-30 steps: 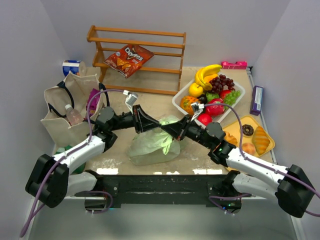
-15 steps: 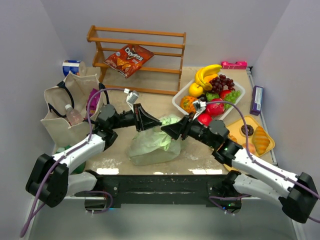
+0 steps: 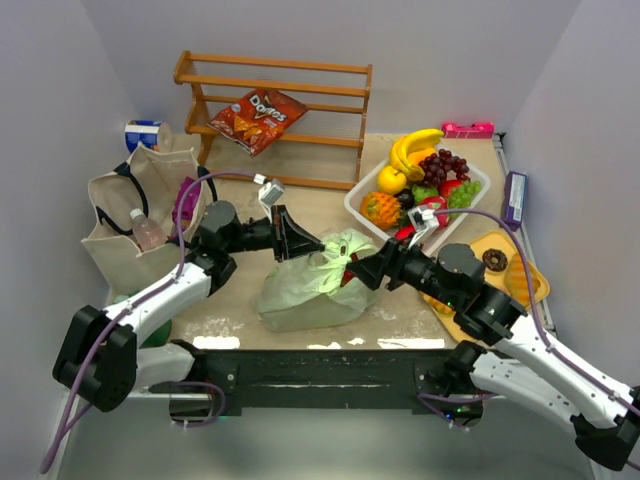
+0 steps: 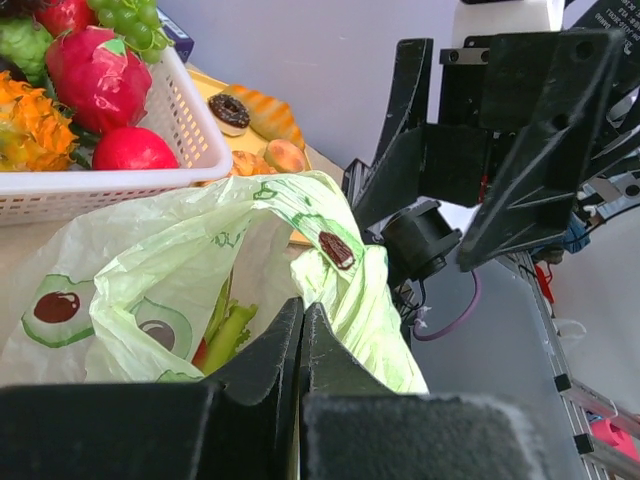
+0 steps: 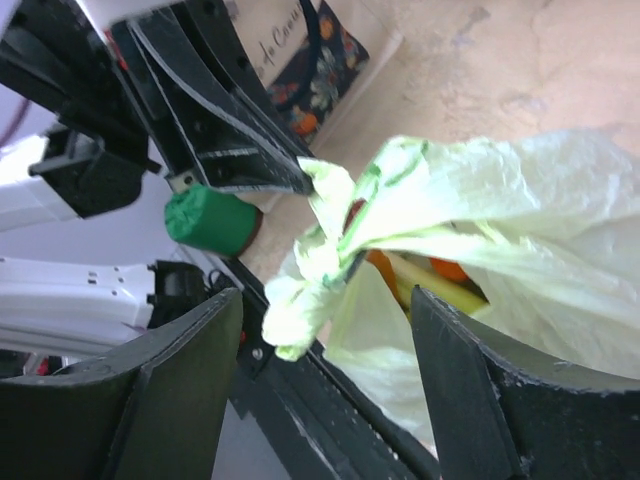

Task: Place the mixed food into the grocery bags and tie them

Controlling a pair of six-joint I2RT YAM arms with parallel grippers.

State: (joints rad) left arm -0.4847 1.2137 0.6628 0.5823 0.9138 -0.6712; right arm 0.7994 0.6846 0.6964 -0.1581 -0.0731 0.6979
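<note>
Left claw (image 3: 316, 246): clamped tight on a twisted handle of the pale green bag (image 3: 300, 295), with the thin plastic pinched between its tips; it reaches in from the bag's 9 o'clock side.
Right claw (image 3: 354, 268): spread wide and holding nothing; its fingers (image 5: 180, 390) stand on either side of the bag's bunched handle without touching it, at the bag's 3 o'clock side.
Pale green bag: sits near 6 o'clock on the table, just past the arm bases, with its handles gathered on top; orange, yellow and green food shows through the mouth.
Yellow tray (image 3: 543, 288): at 4 o'clock, partly under the right arm, with a donut (image 3: 495, 260) on it.
Beige tote (image 3: 120, 245): at 9 o'clock, upright and open, with a water bottle (image 3: 147, 232) and a purple packet (image 3: 186, 200) inside.
White basket (image 3: 353, 204): at 2 o'clock, holding bananas (image 3: 415, 148), grapes (image 3: 443, 162) and red fruit.
Wooden rack (image 3: 275, 68): at 12 o'clock by the far wall, with a red chip packet (image 3: 257, 117) on its shelf.
</note>
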